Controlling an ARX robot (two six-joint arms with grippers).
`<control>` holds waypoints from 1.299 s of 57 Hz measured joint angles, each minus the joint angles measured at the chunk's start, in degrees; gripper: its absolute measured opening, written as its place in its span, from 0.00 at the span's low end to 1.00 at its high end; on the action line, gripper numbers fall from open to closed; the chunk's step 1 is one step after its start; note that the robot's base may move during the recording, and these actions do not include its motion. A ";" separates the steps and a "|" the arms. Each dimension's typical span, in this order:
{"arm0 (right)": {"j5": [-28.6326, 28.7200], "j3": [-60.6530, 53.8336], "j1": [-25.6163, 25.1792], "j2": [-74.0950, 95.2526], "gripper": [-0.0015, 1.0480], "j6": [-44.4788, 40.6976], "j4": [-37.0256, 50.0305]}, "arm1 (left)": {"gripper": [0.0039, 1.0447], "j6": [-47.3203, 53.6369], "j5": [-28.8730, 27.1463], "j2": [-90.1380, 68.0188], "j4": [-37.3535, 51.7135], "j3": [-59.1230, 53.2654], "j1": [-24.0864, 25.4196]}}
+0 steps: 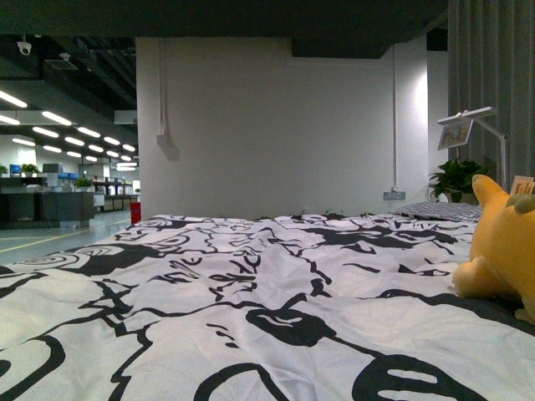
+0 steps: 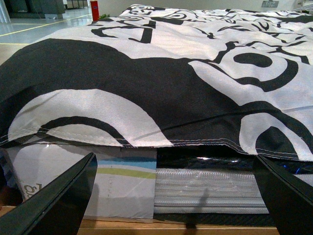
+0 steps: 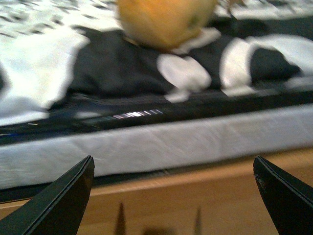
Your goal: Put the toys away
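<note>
The plush animal (image 1: 501, 242) sits on the bed at the far right of the front view, orange-yellow, one pointed ear up, a stubby limb resting on the duvet (image 1: 251, 292) and its body cut off by the picture's edge. From the right wrist it shows again (image 3: 164, 22), blurred, lying on the black-and-white cover near the bed's side. The right gripper (image 3: 172, 157) faces it from lower down, well apart from it, jaws spread wide and nothing between them; below the cover runs the pale side of the mattress (image 3: 146, 147), then the wooden frame (image 3: 195, 196).

Over to the left gripper (image 2: 173, 155) – also wide open, dark fingers (image 2: 54, 200) at either side, empty. It looks at the duvet's stitched hem (image 2: 171, 73) hanging over the bed's side, with a wrapped mattress edge (image 2: 205, 188) and a printed white panel (image 2: 88, 171) beneath; no toy in this view.

Beyond the bed – a white wall (image 1: 276, 125); a potted plant (image 1: 454, 178) and a white lamp (image 1: 476, 125) stand at the right, behind a grey checked pillow (image 1: 443, 210); an open office with ceiling lights lies off to the left.
</note>
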State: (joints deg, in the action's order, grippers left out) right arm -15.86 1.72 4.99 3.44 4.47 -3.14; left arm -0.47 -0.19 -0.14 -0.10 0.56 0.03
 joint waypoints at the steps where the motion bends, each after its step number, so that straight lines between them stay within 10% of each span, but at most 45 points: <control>1: -1.51 0.00 0.44 0.52 0.94 0.48 0.00 | 0.94 0.02 -0.02 0.00 0.00 0.00 0.00; 8: -10.40 0.81 3.15 4.35 0.94 3.17 1.92 | 0.94 0.00 0.04 -0.02 0.00 0.00 0.00; 31: -13.07 7.45 7.69 25.62 0.94 2.29 26.69 | 0.94 0.00 0.11 0.00 0.00 0.00 0.00; 74: -18.78 28.24 18.12 76.87 0.94 -24.83 80.78 | 0.94 0.00 0.09 0.00 0.00 0.00 0.00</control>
State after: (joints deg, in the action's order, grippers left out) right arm -34.63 29.95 23.11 80.31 -20.36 77.65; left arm -0.47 -0.10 -0.14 -0.10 0.56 0.03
